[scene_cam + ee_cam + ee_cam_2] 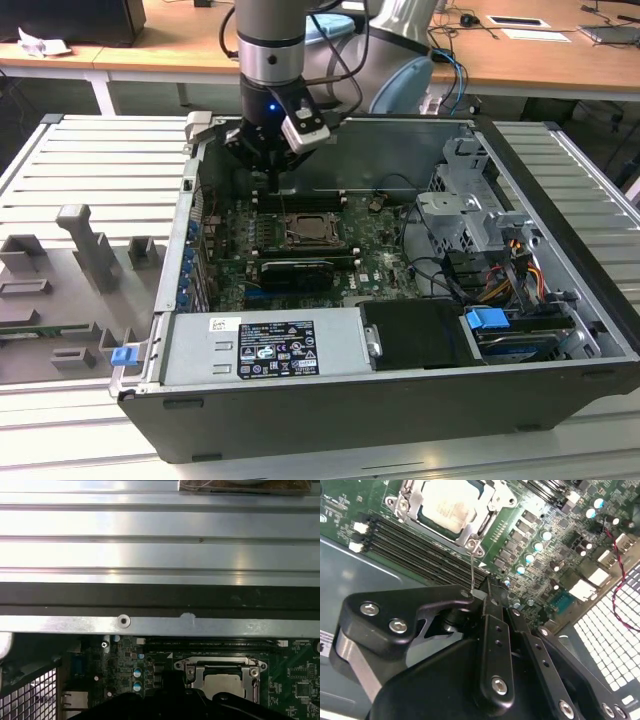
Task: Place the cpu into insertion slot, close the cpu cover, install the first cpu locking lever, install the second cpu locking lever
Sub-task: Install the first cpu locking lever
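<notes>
One pale silver-grey square cpu (445,507) sits in the one black insertion slot (314,230) on the green circuit board (545,510), with the one thin silver metal cpu cover (487,510) lying closed around it. The black gripper (482,594) is pinched together on one thin silver wire locking lever (472,572) beside the socket. The second wrist view shows that grip and four long black memory slots (415,547); the first wrist view shows the ribbed silver table (160,540) beyond the case.
</notes>
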You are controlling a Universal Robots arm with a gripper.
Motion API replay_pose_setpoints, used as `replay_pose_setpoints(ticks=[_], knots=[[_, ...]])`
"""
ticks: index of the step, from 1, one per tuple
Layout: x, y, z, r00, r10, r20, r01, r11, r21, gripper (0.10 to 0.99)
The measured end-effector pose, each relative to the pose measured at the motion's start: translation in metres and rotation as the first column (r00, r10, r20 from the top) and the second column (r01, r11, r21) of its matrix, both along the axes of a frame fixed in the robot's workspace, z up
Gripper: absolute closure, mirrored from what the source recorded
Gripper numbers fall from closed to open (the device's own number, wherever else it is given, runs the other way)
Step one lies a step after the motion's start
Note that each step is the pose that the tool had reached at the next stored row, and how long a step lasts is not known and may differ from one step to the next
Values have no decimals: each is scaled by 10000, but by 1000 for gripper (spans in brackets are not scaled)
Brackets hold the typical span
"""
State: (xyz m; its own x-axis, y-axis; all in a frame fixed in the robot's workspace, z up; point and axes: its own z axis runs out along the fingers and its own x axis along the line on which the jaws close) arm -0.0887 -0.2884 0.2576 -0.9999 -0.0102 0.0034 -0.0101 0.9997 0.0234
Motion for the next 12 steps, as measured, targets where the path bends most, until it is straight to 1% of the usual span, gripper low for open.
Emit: replay_pose_setpoints(ticks=[12], knots=[[52, 0, -1, 10000, 1, 1, -1, 10000, 0, 980]])
